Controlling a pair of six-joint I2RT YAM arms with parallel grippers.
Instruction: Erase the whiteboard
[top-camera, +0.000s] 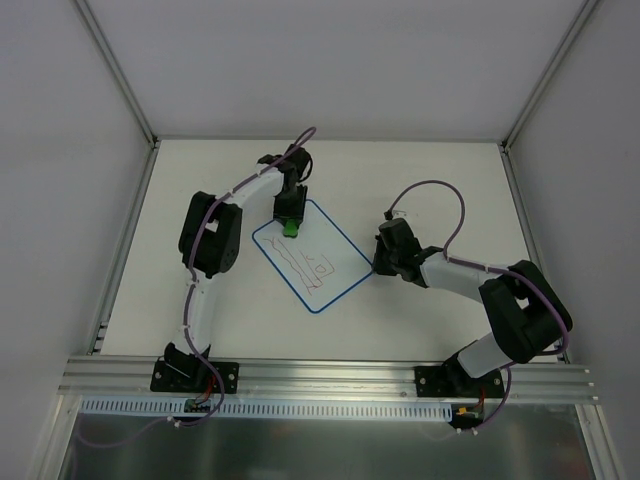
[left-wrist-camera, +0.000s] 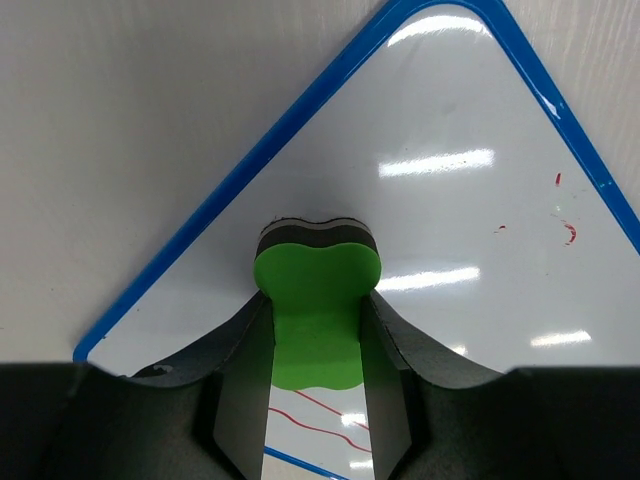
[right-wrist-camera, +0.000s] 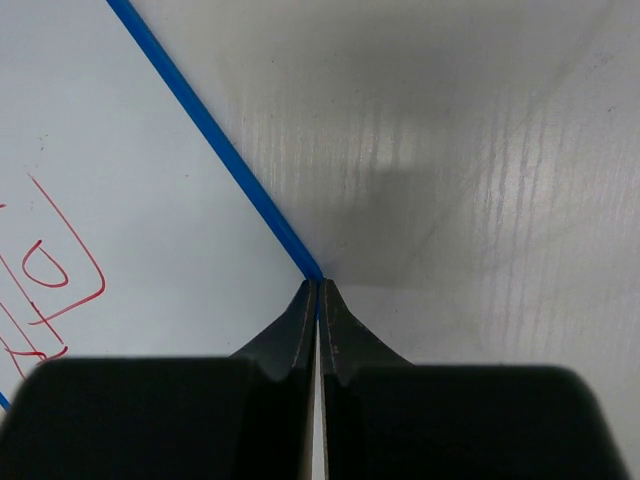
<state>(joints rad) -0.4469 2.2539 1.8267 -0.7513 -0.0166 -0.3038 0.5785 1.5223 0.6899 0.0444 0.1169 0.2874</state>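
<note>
On the left, the left fingers (left-wrist-camera: 240, 395) pinch a green eraser (left-wrist-camera: 315, 300) from both sides. The eraser's dark pad end meets the whiteboard (left-wrist-camera: 450, 200) near the board's far corner. Around that end the surface is mostly white, with a few small red flecks (left-wrist-camera: 568, 232) off to one side and thin red lines showing between the fingers below the eraser.

The whiteboard (top-camera: 320, 235) lies flat on the desk (top-camera: 440, 200), turned at an angle, between the two arms. Red scribbles (top-camera: 310, 268) cover its middle and near part.

On the right, the right fingers (right-wrist-camera: 290, 340) are pressed almost together at the board's right-hand edge. Only a thin slit is left between them. The blue border (right-wrist-camera: 210, 140) runs straight into that slit, so they pinch the rim of the board. Red scribbles sit on the white surface to the left of them in the wrist view, and bare desk lies to the right.
</note>
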